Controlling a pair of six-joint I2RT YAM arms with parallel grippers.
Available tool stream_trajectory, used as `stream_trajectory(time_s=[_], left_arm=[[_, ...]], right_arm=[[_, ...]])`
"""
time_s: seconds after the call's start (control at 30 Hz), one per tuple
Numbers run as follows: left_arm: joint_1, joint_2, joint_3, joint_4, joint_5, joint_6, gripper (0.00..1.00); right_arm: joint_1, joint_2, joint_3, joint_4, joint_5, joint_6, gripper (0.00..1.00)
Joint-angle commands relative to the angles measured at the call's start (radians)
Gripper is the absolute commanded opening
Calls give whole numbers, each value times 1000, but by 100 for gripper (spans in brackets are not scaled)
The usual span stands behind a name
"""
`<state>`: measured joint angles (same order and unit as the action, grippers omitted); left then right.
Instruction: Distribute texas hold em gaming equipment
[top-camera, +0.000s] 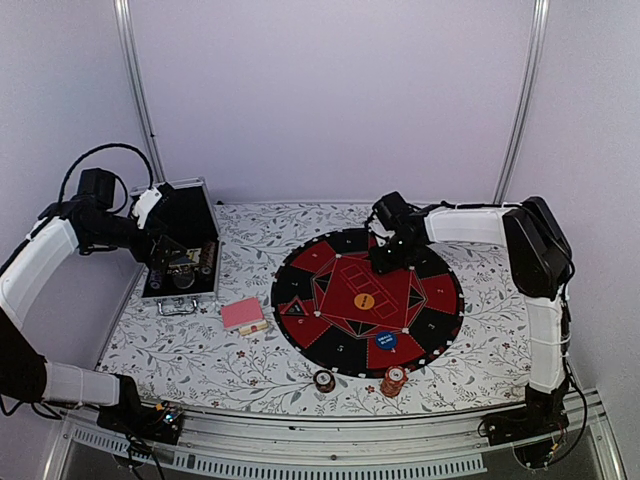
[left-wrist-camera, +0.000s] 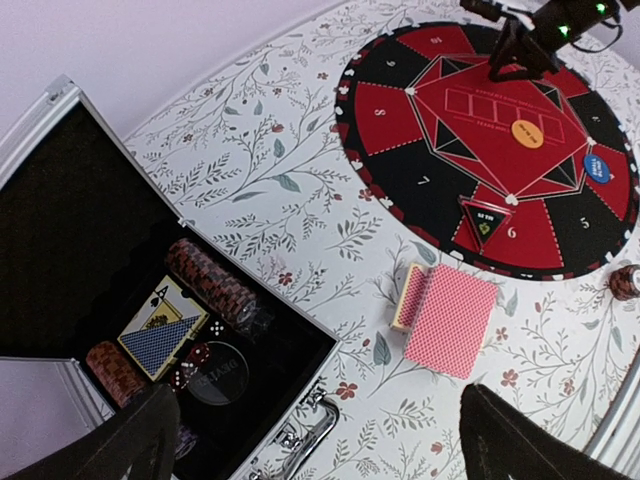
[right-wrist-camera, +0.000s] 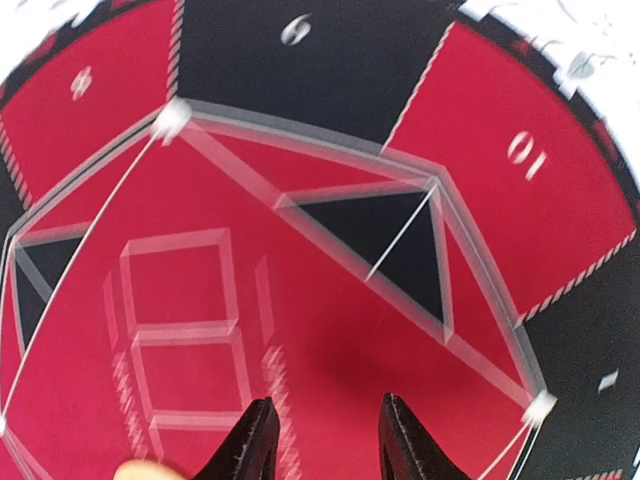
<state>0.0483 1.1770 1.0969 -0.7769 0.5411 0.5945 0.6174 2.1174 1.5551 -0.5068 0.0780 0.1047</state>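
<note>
Pink-backed card deck (left-wrist-camera: 452, 320) lies flat on the counter (top-camera: 200, 350) between the metal case (left-wrist-camera: 60, 200) and the round mat (top-camera: 310, 262). Chip stacks (top-camera: 394, 381) sit by the mat's near rim. Cards are probably light and slick, so pinch the deck's long edges. Chips are stiff but tippy, so grip them low. Left fingers (left-wrist-camera: 150, 440) wide apart over the case, empty. Right fingers (right-wrist-camera: 255, 440) partly apart over the mat, empty.

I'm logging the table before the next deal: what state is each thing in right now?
silver case, open, lid up
pink-backed cards, face down on the table
orange button, flat on the mat
blue button, flat on the mat
dark chip stack, upright on the table
orange chip stack, upright on the table
left hand, open, empty, above the case
right hand, open a little, nothing held, above the mat
</note>
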Motion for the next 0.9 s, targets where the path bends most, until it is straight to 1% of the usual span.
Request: stream_trajectory(time_s=[0.0, 0.03, 0.07, 0.1, 0.17, 0.2, 0.3, 0.47, 0.57, 0.67, 0.87], left_arm=[[-11, 12, 30, -9, 1, -2, 100], [-11, 13, 32, -12, 0, 1, 100], [-11, 14, 33, -16, -1, 4, 100], [-11, 15, 35, -20, -3, 6, 100], [-11, 14, 35, -24, -7, 15, 100], [-11, 14, 34, -24, -7, 19, 100], [-11, 20, 36, -25, -4, 20, 100], [-14, 32, 44, -24, 7, 14, 100], [-12, 29, 46, -23, 5, 14, 100], [-13, 25, 46, -20, -3, 15, 100], [-13, 11, 43, -18, -2, 17, 100]], right_arm=[[-36, 124, 122, 19, 12, -15, 37], [-41, 140, 143, 13, 13, -11, 38], [-43, 157, 157, 5, 14, -6, 42], [-44, 160, 160, 3, 14, -2, 55], [-38, 131, 114, 33, -3, 7, 69], [-28, 108, 83, 60, -3, 10, 74], [2, 17, 19, 85, -10, 10, 84], [69, -99, -78, 100, -43, 39, 86], [108, -135, -125, 99, -66, 54, 87], [128, -147, -174, 102, -83, 75, 87], [138, -136, -229, 101, -105, 92, 83]])
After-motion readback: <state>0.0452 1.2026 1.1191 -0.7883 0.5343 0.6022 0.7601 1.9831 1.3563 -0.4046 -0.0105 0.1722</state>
